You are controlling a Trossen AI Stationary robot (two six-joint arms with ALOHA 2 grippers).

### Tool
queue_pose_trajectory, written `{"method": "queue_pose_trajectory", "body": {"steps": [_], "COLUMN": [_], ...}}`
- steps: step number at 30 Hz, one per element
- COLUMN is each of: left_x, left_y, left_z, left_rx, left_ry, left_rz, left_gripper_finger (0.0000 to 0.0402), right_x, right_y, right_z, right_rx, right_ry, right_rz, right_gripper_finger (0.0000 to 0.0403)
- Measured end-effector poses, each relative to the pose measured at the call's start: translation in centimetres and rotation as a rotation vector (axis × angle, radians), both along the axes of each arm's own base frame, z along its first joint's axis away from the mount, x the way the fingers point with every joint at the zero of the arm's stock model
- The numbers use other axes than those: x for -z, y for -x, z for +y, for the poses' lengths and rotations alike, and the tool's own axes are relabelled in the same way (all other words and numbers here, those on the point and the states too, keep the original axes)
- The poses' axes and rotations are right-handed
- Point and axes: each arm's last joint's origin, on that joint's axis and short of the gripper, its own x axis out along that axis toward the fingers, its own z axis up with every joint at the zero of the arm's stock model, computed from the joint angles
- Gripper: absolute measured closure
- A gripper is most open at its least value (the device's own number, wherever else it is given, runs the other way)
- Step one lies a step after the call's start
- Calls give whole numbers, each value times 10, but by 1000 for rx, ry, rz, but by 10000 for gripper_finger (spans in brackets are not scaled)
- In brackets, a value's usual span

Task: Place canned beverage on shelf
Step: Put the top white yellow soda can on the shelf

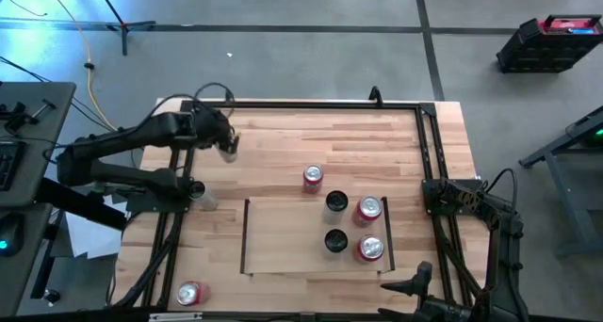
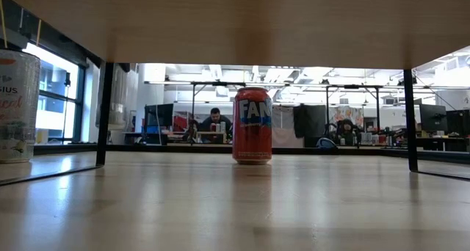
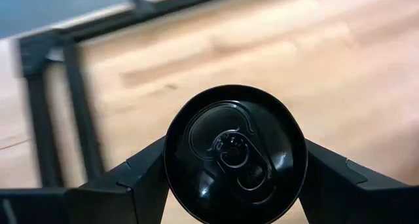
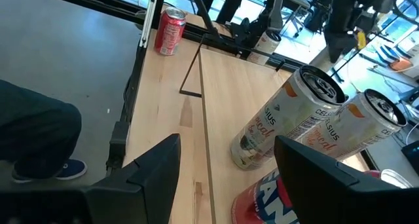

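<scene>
Left gripper (image 1: pixel 226 145) over far-left tabletop (image 1: pixel 283 143), fingers clamped on a black-topped can (image 3: pixel 234 153), well apart from the shelf (image 1: pixel 283 237). Right gripper (image 1: pixel 407 286) parked at near-right edge, fingers apart, holding nothing. Shelf lies mid-table toward the near side; four cans stand at its right end, two black-topped (image 1: pixel 336 202), two red (image 1: pixel 368 209). Red can (image 1: pixel 312 178) just beyond its far edge. Another red can (image 1: pixel 189 293) lies near-left.
</scene>
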Motion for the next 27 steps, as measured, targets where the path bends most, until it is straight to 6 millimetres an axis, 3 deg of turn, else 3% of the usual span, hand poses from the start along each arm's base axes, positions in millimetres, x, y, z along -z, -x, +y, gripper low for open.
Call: {"method": "queue_pose_trajectory", "body": {"steps": [12, 19, 27], "left_x": [1, 16, 41], "left_y": [-15, -5, -4], "left_z": [-59, -80, -93], "left_rx": [230, 162, 99], "left_ry": [-13, -51, -42], "left_rz": [-50, 24, -47], "left_gripper_finger": [151, 151, 151], "right_x": [-1, -1, -1], "right_y": [0, -1, -1], "right_z": [1, 2, 1], "right_rx": [-8, -8, -7], "right_ry": [7, 2, 6], "right_rz": [-11, -13, -16], "right_gripper_finger": [172, 172, 172]}}
